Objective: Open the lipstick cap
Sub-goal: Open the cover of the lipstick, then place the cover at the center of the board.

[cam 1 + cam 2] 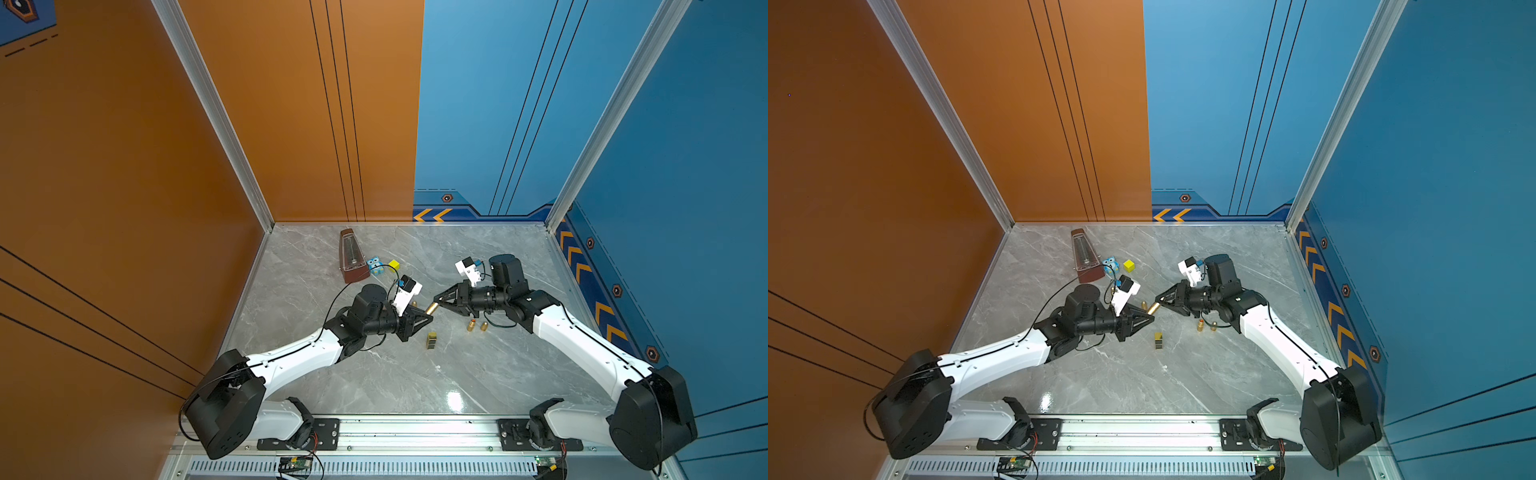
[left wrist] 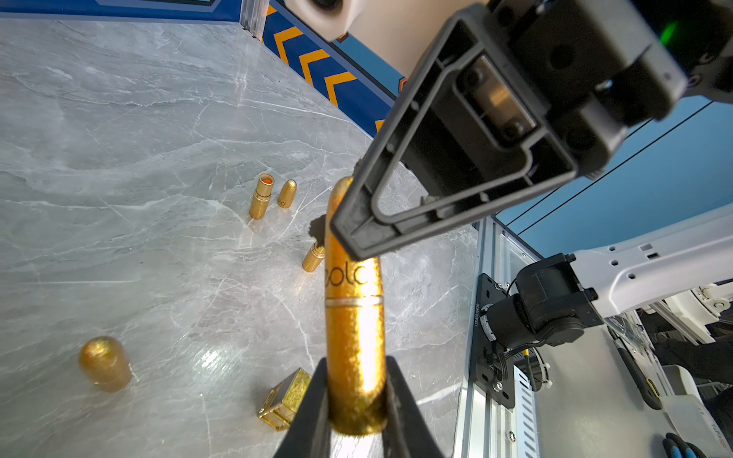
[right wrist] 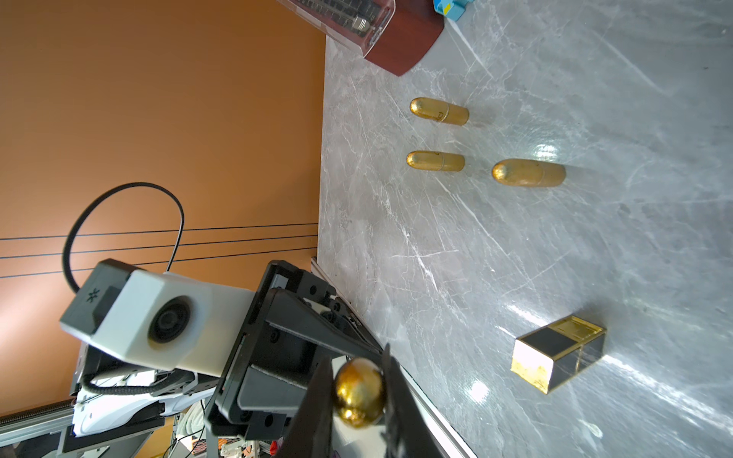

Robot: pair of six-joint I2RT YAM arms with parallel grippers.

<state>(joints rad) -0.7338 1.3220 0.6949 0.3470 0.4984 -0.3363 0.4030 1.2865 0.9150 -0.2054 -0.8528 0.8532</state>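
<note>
Grey marble surface inside a booth, with orange walls at the left and back and blue walls at the right. Two white and black robot arms reach in from the near edge and meet near the middle.

Between them is a gold lipstick, shaped like a bullet. Its case has a speckled, hammered finish. A thin bright band runs round its middle where the cap meets the base. The two halves sit tight together, so the cap is on. Dark lettering is printed on the cap half, partly hidden. One end is rounded like a dome and the other is flat.

The lipstick is held up off the surface, stretched between the two end effectors. In both top views it shows as a short gold bar near the centre. The left end effector is clamped on the flat-ended base half, its two black fingers pressed against either side. The right end effector is clamped on the domed cap half, and the right wrist view shows the dome end-on between its fingers. The two sets of tips are just beside each other, with only a short length of gold between them.

Near the right arm, an open lipstick and its loose cap rest on the surface just beside each other. A square gold case sits near the left end effector. Toward the back left are a brown metronome, a blue owl toy and a yellow cube.
</note>
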